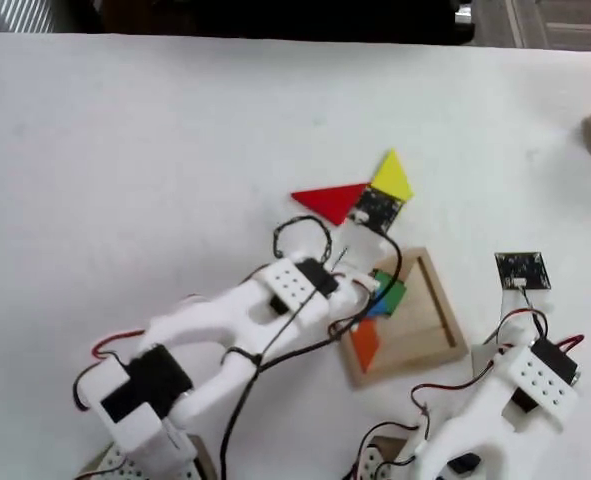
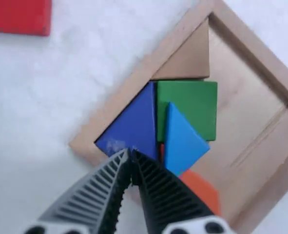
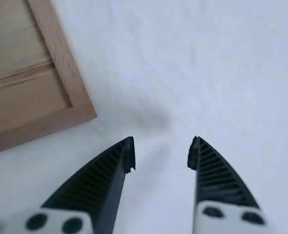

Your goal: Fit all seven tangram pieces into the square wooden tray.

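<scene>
Bright, diffuse light from overhead. The white desk (image 1: 175, 130) is nearly washed out in the high view. A soft, faint shadow lies ahead of the right hand (image 3: 161, 153). Shadows beneath the arms are weak.

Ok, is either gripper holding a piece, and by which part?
Neither. The left gripper is shut on nothing, tips at the dark blue triangle in the wooden tray; the right gripper is open over the table.

My gripper (image 2: 132, 155): closed, tips above the dark blue triangle (image 2: 134, 122) at the tray (image 2: 129, 93) rim.
In tray: green square (image 2: 190, 105) beside it, light blue triangle (image 2: 182, 141) overlapping the square, orange piece (image 2: 202, 190).
Red piece (image 2: 19, 17): on the table (image 2: 51, 87), outside.
</scene>
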Tool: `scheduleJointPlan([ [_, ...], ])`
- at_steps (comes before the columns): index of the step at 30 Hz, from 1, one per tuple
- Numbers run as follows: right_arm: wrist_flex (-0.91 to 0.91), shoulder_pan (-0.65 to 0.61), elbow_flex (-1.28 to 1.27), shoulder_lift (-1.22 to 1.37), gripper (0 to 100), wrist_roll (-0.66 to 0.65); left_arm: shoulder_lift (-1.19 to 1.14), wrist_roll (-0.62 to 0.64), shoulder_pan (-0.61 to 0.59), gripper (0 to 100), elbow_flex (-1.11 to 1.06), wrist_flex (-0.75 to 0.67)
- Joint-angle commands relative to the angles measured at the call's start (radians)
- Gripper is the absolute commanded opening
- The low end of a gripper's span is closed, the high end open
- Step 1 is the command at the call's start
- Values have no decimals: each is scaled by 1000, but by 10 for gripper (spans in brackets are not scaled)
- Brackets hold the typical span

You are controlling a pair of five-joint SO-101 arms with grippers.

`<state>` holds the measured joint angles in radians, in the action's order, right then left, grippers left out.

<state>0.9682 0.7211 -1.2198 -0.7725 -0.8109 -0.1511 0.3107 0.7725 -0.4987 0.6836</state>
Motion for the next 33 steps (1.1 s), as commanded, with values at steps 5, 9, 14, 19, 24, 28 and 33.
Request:
scheduleJointPlan([
  [5, -16, -12, 3, -27, 183, -11, 10, -8, 76, 20, 43, -11],
  [9, -18, -27, 3, -27, 183, -11, 5, -8, 130, 20, 48, -11],
  [14, -30, -41, -15, -27, 183, -11, 8, -8, 156, 20, 71, -15],
  [19, -81, -45, -60, -27, 183, -9, 10, -8, 163, 20, 91, -18],
  [24, -82, -45, -66, -27, 183, -9, 13, -8, 182, 20, 120, -11],
  [28, -82, -45, -69, -27, 183, -9, 15, -8, 163, 20, 132, -11],
  [33, -91, -81, -112, -33, 183, -6, 13, -8, 137, 20, 161, -20],
])
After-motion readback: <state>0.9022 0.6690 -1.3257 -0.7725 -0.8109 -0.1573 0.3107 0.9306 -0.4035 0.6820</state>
